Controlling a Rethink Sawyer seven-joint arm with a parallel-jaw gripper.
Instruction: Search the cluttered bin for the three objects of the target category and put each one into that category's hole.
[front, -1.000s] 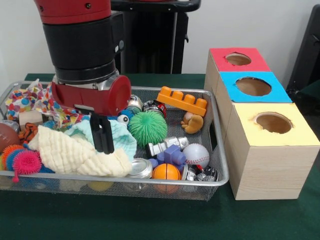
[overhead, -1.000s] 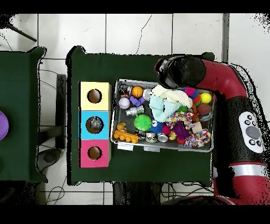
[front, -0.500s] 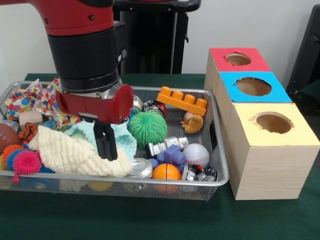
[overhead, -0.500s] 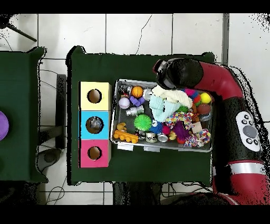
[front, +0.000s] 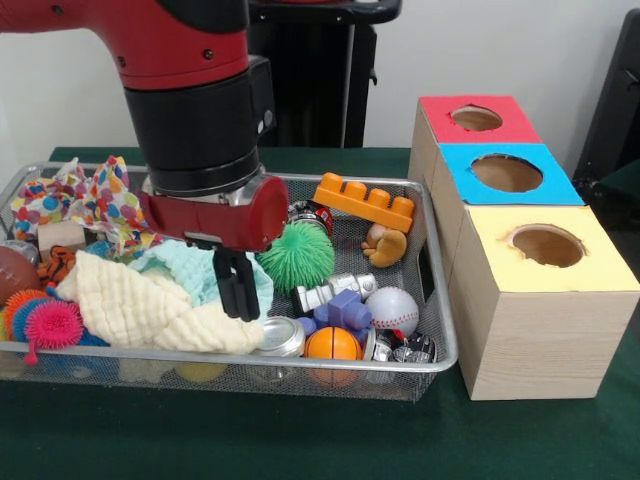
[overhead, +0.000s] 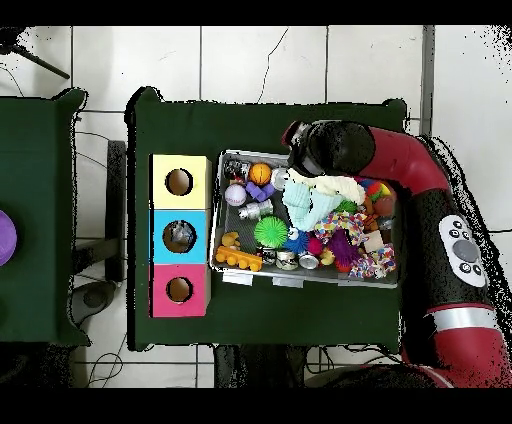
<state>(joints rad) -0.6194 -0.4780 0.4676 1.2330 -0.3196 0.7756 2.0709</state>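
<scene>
Since a second ago the arm has slid along the bin (front: 440, 300) toward the boxes, and the gripper (front: 237, 290) now hangs over the seam between the cream cloth (front: 140, 310) and the teal cloth (front: 195, 272), not over the cream cloth's middle. Gripper narrow, fingers nearly together, tips a little above the cloths; nothing visibly held. Progress: the target category is not marked anywhere, so I cannot tell which things count. Overhead, the blue box (overhead: 180, 237) shows something inside its hole; the yellow box (overhead: 179, 182) and red box (overhead: 179, 290) look empty. My read: at most one item placed, most of the sorting left. The bin sits just beside the boxes on the green surface (front: 300, 440) and is crowded. Balls lie at the near rim: baseball (front: 392, 310), basketball (front: 332, 344). Green spiky ball (front: 296, 256) in the middle, orange brick (front: 365, 202) at the far side, tin can (front: 281, 338) just beside the gripper. Cloths cover the end away from the boxes and may hide more.
</scene>
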